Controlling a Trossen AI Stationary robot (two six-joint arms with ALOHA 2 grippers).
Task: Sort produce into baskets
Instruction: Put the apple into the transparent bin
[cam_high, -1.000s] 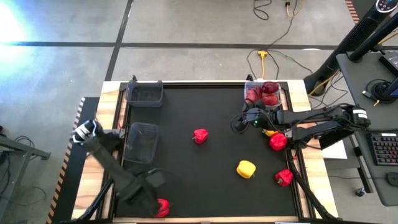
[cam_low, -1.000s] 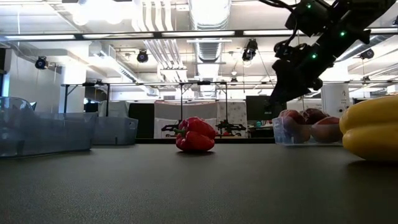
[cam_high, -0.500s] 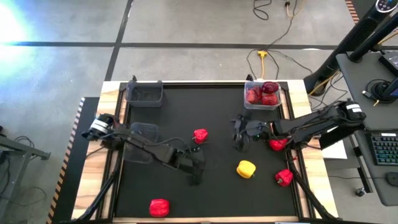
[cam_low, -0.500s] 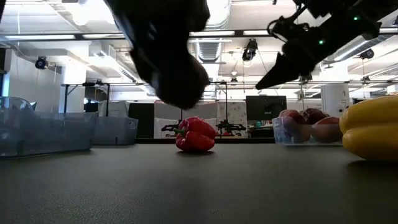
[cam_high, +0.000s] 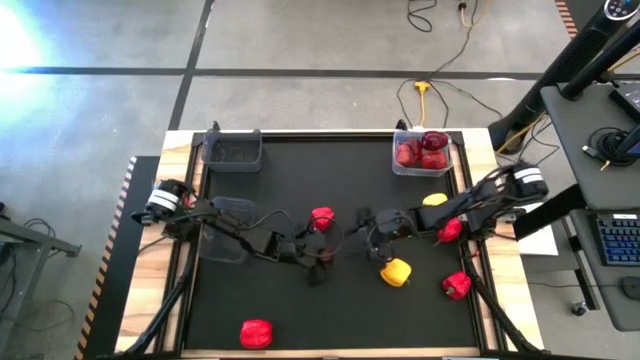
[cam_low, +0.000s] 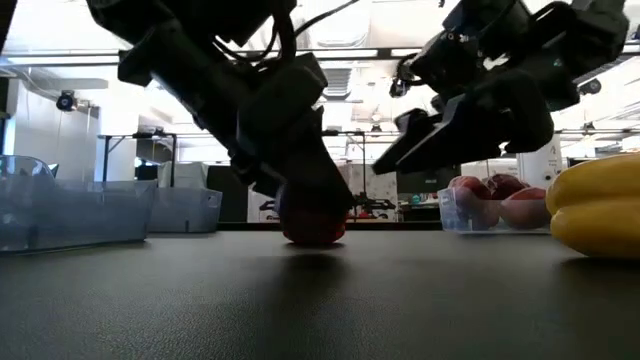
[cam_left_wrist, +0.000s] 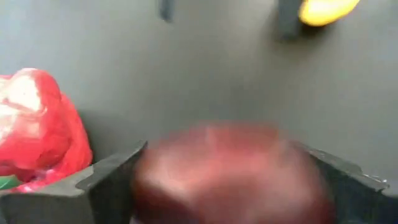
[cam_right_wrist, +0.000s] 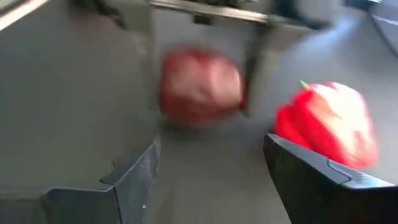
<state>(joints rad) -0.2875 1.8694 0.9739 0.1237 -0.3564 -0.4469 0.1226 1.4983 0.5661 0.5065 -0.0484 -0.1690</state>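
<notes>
The left wrist view shows what the overhead view hides: a dark maroon round fruit (cam_left_wrist: 227, 171), blurred, clamped between the left tool's (cam_high: 318, 262) two dark fingers (cam_left_wrist: 106, 186). A bright red bell pepper (cam_high: 322, 217) sits on the black desk (cam_high: 300, 310) just beside that tool. From overhead, the fruit is lost under the tool. The right wrist view looks past the right tool's (cam_high: 362, 237) spread, empty fingers (cam_right_wrist: 134, 177) at the same fruit and pepper, both just ahead of it. A yellow pepper (cam_high: 396, 271) lies near the right tool. The fruit is too round and blurred to tell its axis.
</notes>
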